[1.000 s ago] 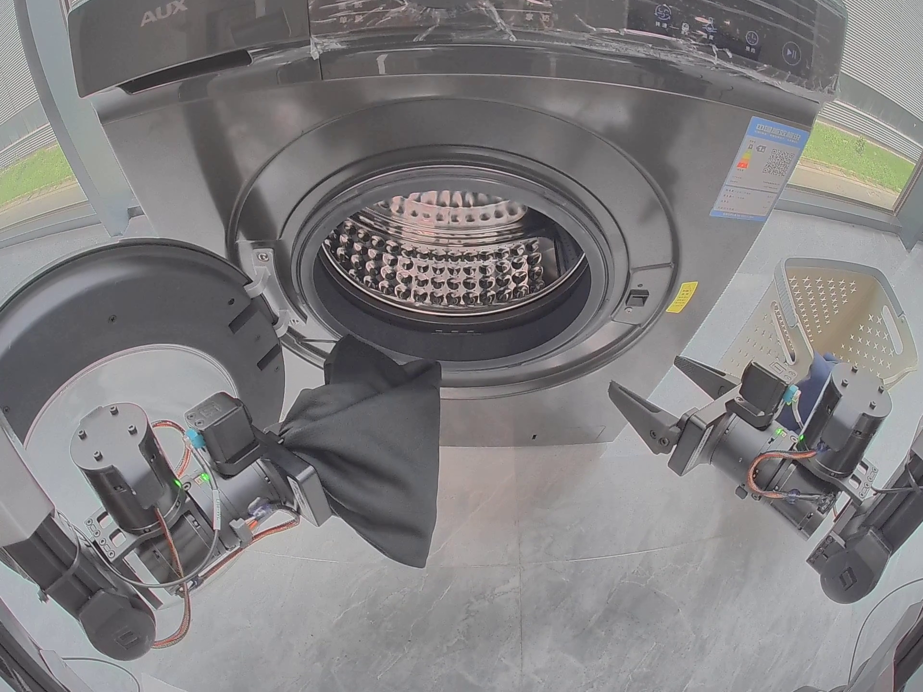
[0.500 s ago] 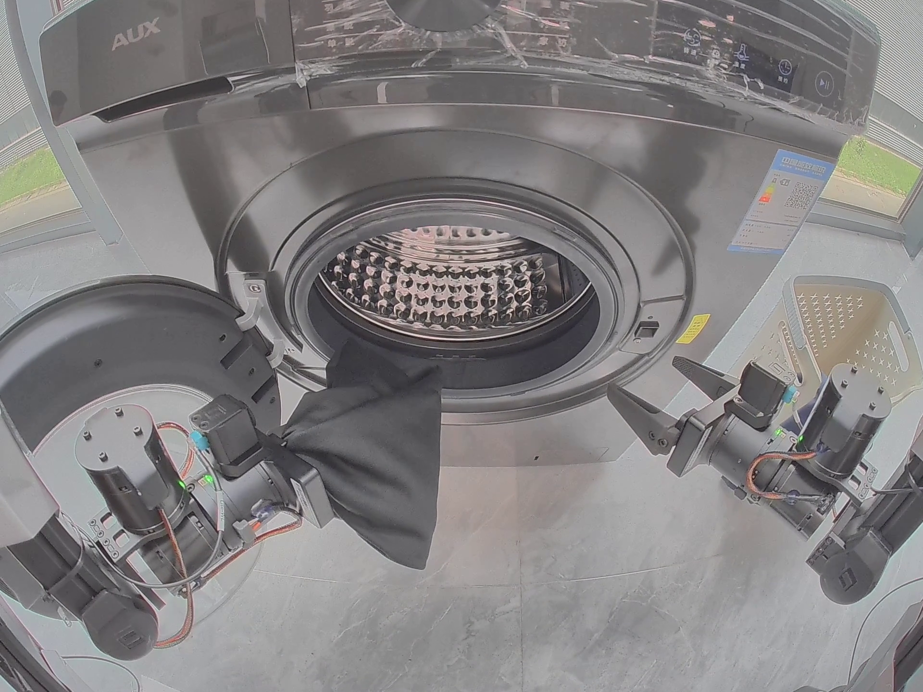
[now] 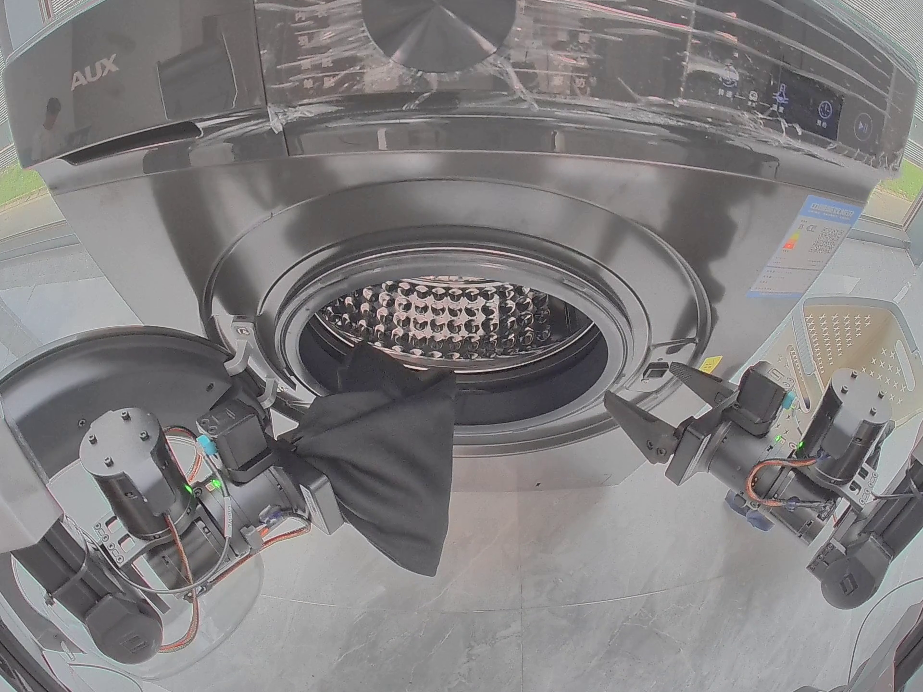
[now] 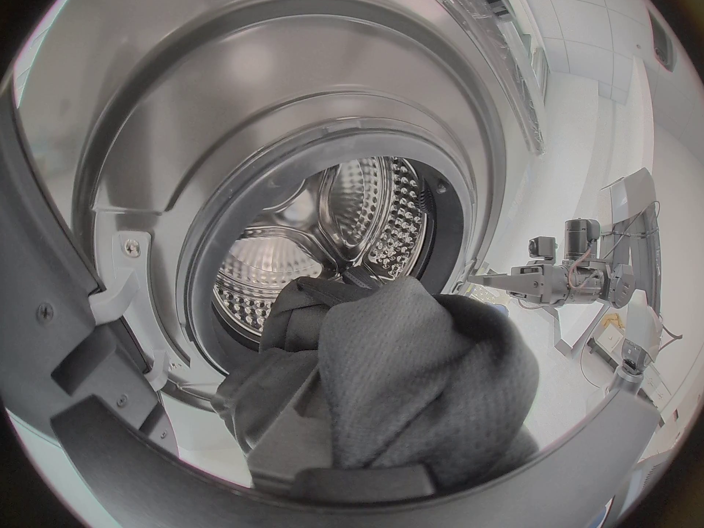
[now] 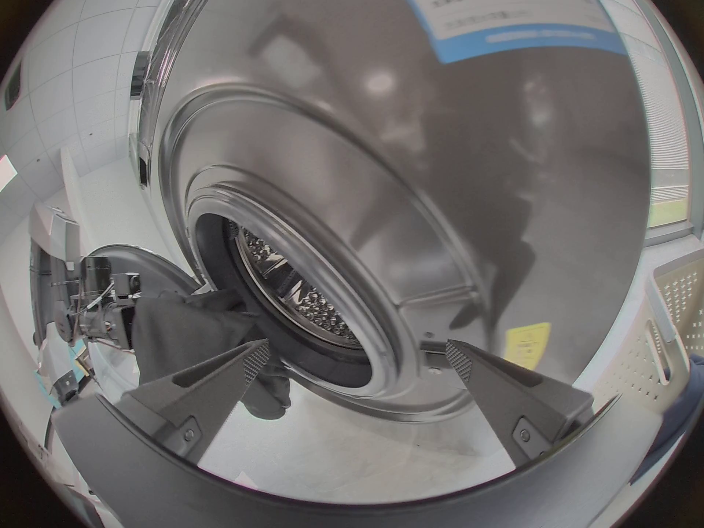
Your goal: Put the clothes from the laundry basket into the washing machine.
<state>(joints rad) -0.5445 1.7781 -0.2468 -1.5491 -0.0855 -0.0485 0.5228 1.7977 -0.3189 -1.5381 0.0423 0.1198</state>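
The left gripper (image 3: 322, 492) has its jaws clamped on a bunched fold of the limp black knitted garment (image 3: 389, 463), whose top corner sits in front of the lip of the drum opening (image 3: 452, 329) of the grey washing machine (image 3: 500, 185) at 7 o'clock. It looks light and floppy, so a gathered wad is probably the best place to hold it. At 4 o'clock the right gripper (image 3: 642, 383) has its jaws wide apart and empty.

Signs on the washer (image 3: 192, 213): few, and little could be read.
A silver letter logo (image 3: 94, 71) stood on its dark top-left fascia, and white touch icons (image 3: 825, 112) marked the film-covered control panel (image 3: 731, 60). A blue-and-white label (image 3: 806, 247) with a coloured rating scale sat on the front's right side, its print too small to read. A yellow sticker (image 3: 711, 364) beside the door latch was illegible.
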